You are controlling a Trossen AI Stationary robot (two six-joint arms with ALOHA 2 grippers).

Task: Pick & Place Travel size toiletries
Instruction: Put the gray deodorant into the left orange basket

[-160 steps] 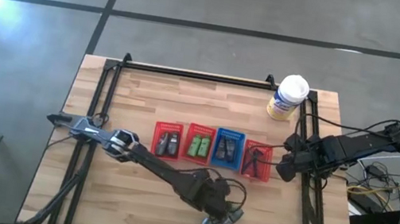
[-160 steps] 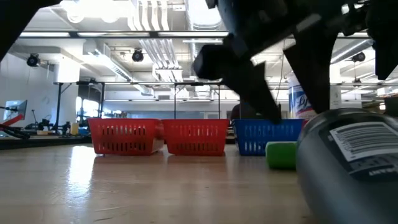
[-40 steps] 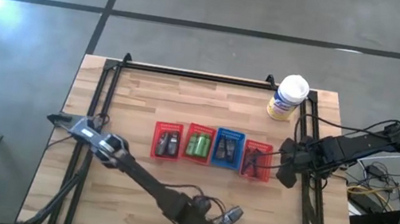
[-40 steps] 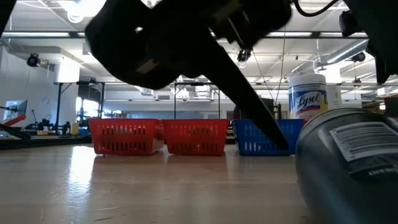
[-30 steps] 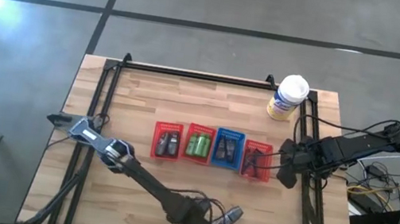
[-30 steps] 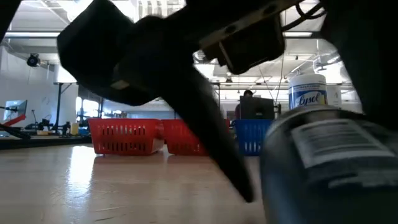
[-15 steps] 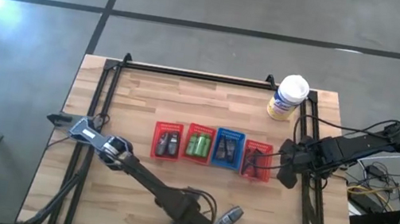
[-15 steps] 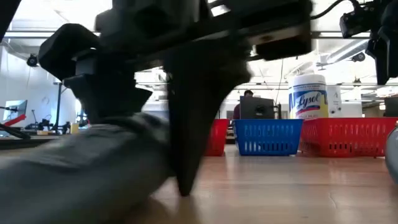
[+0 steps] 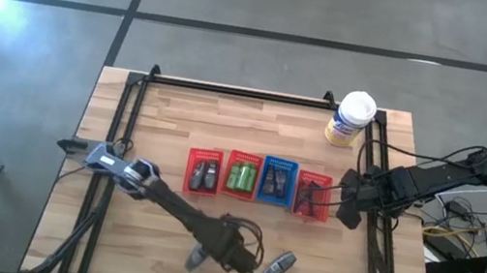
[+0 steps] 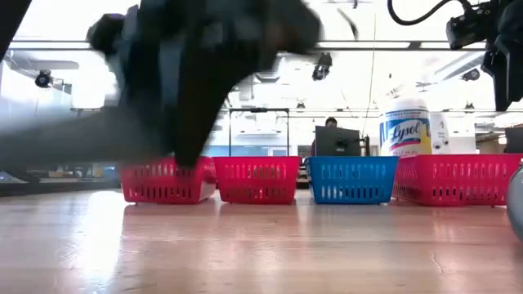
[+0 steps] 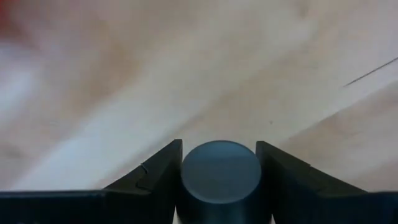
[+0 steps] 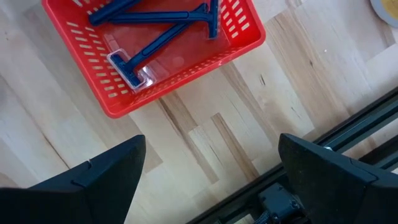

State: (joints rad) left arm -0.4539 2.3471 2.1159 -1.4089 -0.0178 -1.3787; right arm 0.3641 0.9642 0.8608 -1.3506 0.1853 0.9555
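In the high view four mesh baskets sat in a row across the middle of the table: a red basket at the left end with two dark grey tubes lying in it, a second red basket holding bright green packs, a blue basket with more dark tubes, and a red basket at the right end holding slim dark pieces. The right wrist view looked down on that last basket and showed its contents as blue-handled razors lying crossed on its floor. A white-lidded yellow canister stood in the upper right part of the table, and in the low view it showed behind the basket row at the right of the frame. The left gripper reached down into the lower centre of the high view and was clamped on a grey tube; the left wrist view showed the tube's round end pinched tight between the two dark fingers, held over bare wood. In the low view that arm was only a dark blur filling the upper left. A second grey tube lay loose on the table in the lower centre, just right of the left gripper and apart from it. The right gripper waited at the right edge of the table beside the right-end basket, its fingers spread wide with nothing between them
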